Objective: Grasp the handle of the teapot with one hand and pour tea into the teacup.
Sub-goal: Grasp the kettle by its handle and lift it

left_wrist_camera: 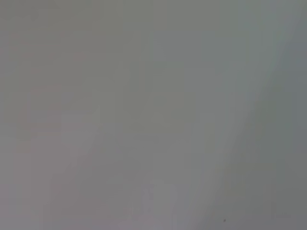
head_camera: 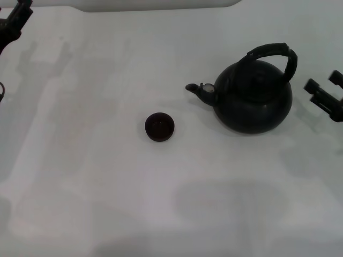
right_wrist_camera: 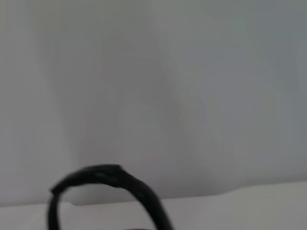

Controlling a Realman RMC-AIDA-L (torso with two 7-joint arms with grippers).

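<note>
The round matte-black teapot (head_camera: 253, 96) stands upright on the white table at the right, its short spout (head_camera: 197, 90) aimed left toward the teacup. Its thick black arched handle (head_camera: 274, 51) spans the top and also shows as a dark arc, the handle (right_wrist_camera: 108, 177), in the right wrist view. The tiny dark teacup (head_camera: 159, 127) sits near the table's middle, left of the spout and apart from it. No tea shows. My right gripper (head_camera: 325, 85) hovers open just right of the teapot, not touching it. My left gripper (head_camera: 15, 20) stays at the far left corner.
The white table (head_camera: 107, 203) carries only the teapot and the cup. A pale raised edge (head_camera: 155, 5) runs along the back. The left wrist view holds nothing but a plain grey surface.
</note>
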